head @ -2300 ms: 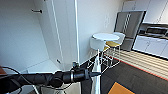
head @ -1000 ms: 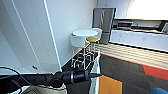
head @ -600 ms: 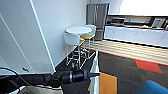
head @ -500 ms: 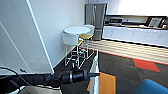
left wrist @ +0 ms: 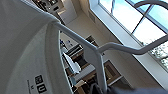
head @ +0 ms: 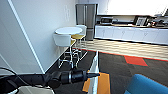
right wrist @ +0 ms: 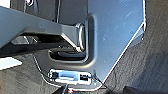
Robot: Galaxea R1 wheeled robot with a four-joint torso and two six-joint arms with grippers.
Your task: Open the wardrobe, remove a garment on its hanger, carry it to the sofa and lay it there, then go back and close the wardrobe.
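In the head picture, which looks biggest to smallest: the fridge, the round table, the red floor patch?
1. Fridge
2. Round table
3. Red floor patch
The table is nearer the camera, but it still looks smaller than the fridge.

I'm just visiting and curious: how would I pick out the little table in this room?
Find the tall steel fridge at the far wall. Just in front of it, beside the white wall, stands the round white table on thin metal legs. It's ringed by white and yellow stools, unlike the long kitchen counter.

The white garment (head: pixel 94 72) is seen edge-on, hung from the slim white hanger (left wrist: pixel 100 53); the blue sofa (head: pixel 147 86) lies near right.
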